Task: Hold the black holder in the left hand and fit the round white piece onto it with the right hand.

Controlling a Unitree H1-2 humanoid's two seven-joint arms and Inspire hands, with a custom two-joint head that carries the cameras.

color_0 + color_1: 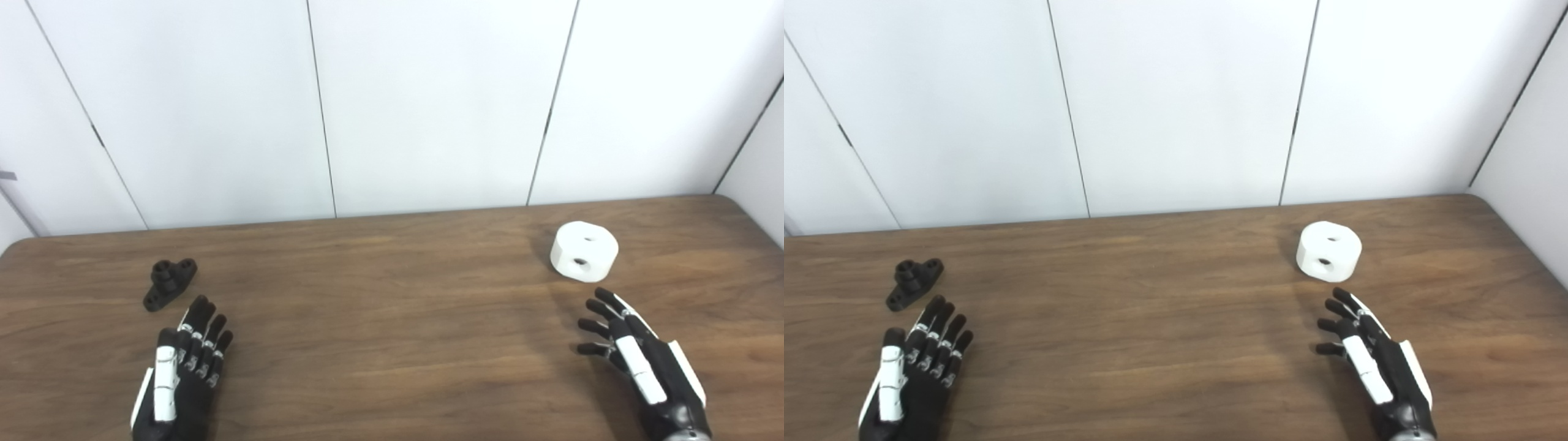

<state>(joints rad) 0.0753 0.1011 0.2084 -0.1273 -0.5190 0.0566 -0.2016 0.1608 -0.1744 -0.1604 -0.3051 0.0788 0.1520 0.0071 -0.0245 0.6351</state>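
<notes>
You have the black holder [169,283] lying on the wooden bench [392,343], toward the bench's far left part, with its raised central post pointing up and a lobe to each side. Your left hand [184,373] sits just on the near side of the holder, fingers extended and only slightly apart, holding nothing; its fingertips stop short of the holder without touching it.

The round white piece [584,251] rests on the bench well to the right of the holder, near the far right corner. It shows one dark hole on its top face and another on the side facing you. Your right hand [640,361] is just on the near side of the white piece, fingers spread and gently curled, empty and apart from it.

Whether either hand rests on the bench or hovers just above it is hard to judge from this angle. White wall panels [429,104] stand behind the bench.
</notes>
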